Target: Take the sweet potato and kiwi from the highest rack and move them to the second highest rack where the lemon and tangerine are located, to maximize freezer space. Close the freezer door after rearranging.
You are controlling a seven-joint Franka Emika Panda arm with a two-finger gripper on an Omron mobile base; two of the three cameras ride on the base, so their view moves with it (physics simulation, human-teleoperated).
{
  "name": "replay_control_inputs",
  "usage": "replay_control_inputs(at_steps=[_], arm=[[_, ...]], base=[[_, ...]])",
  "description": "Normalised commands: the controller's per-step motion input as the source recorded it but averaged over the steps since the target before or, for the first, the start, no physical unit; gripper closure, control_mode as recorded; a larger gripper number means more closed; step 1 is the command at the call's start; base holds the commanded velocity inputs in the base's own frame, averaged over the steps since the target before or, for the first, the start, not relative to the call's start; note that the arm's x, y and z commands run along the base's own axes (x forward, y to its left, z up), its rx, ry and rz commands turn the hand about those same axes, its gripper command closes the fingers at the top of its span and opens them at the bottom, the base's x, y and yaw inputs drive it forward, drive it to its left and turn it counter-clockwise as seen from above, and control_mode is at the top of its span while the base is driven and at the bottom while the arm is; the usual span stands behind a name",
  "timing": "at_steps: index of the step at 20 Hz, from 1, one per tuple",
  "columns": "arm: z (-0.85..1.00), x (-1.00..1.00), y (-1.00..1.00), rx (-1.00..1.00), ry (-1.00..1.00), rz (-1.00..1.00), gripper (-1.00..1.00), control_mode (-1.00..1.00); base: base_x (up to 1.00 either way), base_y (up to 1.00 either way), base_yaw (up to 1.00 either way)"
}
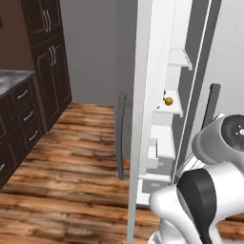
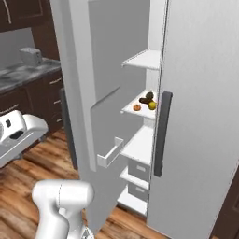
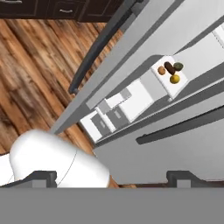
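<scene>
The freezer (image 2: 140, 154) stands with its freezer door (image 2: 79, 93) swung wide to the left. On one white rack (image 2: 133, 112) lie the orange tangerine (image 2: 137, 107), the dark sweet potato (image 2: 144, 100), the greenish-brown kiwi (image 2: 149, 95) and the yellow lemon (image 2: 152, 105), close together. The hand view shows the same group from afar: tangerine (image 3: 162, 70), sweet potato (image 3: 169, 68), kiwi (image 3: 178, 66), lemon (image 3: 175, 79). Above that rack is a plain white shelf (image 2: 144, 58). My gripper (image 3: 111, 178) is open, holds nothing and is well back from the freezer. The lemon (image 1: 168, 101) peeks past the door edge.
The door's dark bar handle (image 3: 100, 43) faces the wooden floor (image 1: 71, 157). A second grey door with a dark handle (image 2: 161, 135) stands shut on the right. White drawers (image 2: 137, 170) sit low in the freezer. Dark cabinets (image 1: 47, 57) and a counter with a toaster (image 2: 30, 56) line the left.
</scene>
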Motion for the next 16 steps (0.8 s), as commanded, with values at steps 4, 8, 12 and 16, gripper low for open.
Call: replay_control_inputs(at_steps=[4,8,12,16], arm=[[0.0,0.0,0.0,0.0,0.0,0.0,-1.0,1.0],[0.0,0.0,0.0,0.0,0.0,0.0,-1.0,1.0],[0.0,0.0,0.0,0.0,0.0,0.0,-1.0,1.0],[0.0,0.0,0.0,0.0,0.0,0.0,-1.0,1.0]], base=[[-0.13,0.72,-0.27],[0.02,0.8,-0.38],[-0.01,0.75,-0.45],[0.03,0.85,-0.56]])
